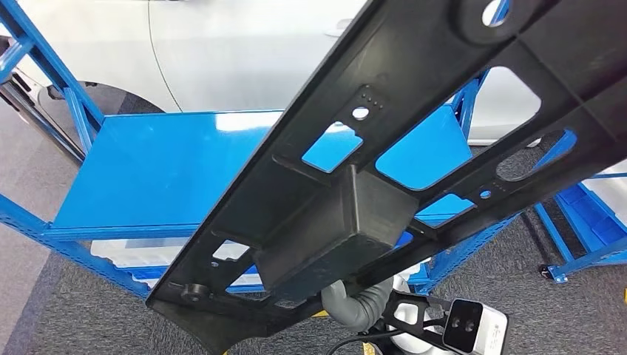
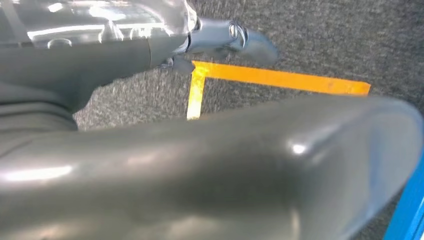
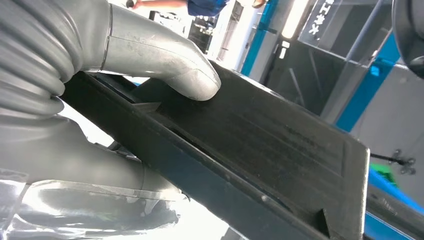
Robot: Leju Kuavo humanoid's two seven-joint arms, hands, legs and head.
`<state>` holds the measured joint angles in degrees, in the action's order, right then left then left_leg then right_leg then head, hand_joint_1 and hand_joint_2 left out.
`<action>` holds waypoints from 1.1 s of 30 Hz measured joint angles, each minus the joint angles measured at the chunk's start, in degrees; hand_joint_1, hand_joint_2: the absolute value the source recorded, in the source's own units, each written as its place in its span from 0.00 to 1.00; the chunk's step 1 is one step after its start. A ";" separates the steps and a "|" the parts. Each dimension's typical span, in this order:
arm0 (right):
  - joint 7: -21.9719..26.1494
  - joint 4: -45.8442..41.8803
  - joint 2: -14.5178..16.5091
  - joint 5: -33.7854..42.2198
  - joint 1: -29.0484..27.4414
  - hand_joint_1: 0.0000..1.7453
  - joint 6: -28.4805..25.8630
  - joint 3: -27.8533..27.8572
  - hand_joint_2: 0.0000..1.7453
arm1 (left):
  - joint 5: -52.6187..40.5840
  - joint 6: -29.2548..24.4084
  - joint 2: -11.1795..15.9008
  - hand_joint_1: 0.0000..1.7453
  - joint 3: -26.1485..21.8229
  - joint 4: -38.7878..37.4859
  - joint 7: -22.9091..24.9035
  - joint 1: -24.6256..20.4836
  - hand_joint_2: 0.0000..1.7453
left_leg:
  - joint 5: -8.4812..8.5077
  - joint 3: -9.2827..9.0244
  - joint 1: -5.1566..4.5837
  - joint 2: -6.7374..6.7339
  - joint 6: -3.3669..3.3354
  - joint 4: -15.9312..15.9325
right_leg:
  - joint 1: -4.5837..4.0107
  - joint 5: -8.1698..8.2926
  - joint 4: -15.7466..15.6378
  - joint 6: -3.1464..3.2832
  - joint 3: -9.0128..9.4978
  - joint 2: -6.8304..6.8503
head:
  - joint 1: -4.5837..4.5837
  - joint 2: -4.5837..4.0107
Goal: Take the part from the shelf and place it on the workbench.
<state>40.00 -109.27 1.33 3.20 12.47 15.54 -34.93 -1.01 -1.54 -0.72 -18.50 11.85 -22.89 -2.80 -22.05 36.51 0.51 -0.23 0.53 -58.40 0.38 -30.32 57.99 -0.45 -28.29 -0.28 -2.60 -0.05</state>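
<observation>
The part (image 1: 333,214) is a long black plastic frame with cut-outs and a box-shaped block on its upper side. It slants across the head view, raised in front of the blue shelf (image 1: 163,163). My right hand (image 1: 358,303) holds it from below near the block. In the right wrist view the thumb (image 3: 170,65) presses on the part's flat face (image 3: 280,145) while the rest of the hand (image 3: 75,165) wraps the edge underneath. My left hand (image 2: 200,170) hangs over the floor, thumb and a dark finger (image 2: 240,37) apart with nothing between them.
The blue shelf board lies bare under the part, with blue uprights (image 1: 78,111) at its corners. A white car body (image 1: 244,52) stands behind it. Another blue rack (image 1: 584,222) is at the right. Orange tape (image 2: 280,80) marks the grey carpet.
</observation>
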 joint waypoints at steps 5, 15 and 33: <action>-0.04 0.01 -0.05 0.44 0.11 1.00 0.42 0.35 1.00 | 0.02 -0.19 0.10 0.00 -0.17 -0.02 -0.02 0.20 0.00 | -7.03 2.70 0.42 0.20 1.46 -7.14 | 0.13 2.85 -0.45 2.23 -2.51 0.49 | 0.00 -0.01; -0.05 -0.15 -0.15 0.83 0.02 1.00 1.05 1.35 1.00 | -0.17 -0.33 0.20 0.00 -0.43 0.00 -0.37 -0.27 0.00 | -7.88 -9.38 -0.19 0.42 0.00 1.44 | -0.40 7.98 0.53 0.87 -8.31 0.60 | 0.01 -0.01; -0.02 -0.01 -0.44 0.80 -0.72 1.00 2.13 2.94 1.00 | -0.62 -0.14 0.29 0.00 -1.27 -0.07 -0.70 0.04 0.00 | 1.19 2.17 0.22 -0.06 0.88 -0.24 | -0.09 0.27 -0.52 1.70 0.52 0.28 | 0.00 0.00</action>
<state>39.98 -109.27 0.89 4.01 11.75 17.67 -31.98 -1.62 -1.67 -0.43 -19.77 11.78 -23.59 -2.76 -20.86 38.68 0.73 -0.29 1.41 -58.64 0.29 -30.04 57.47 1.25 -27.77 -0.01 -2.61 -0.05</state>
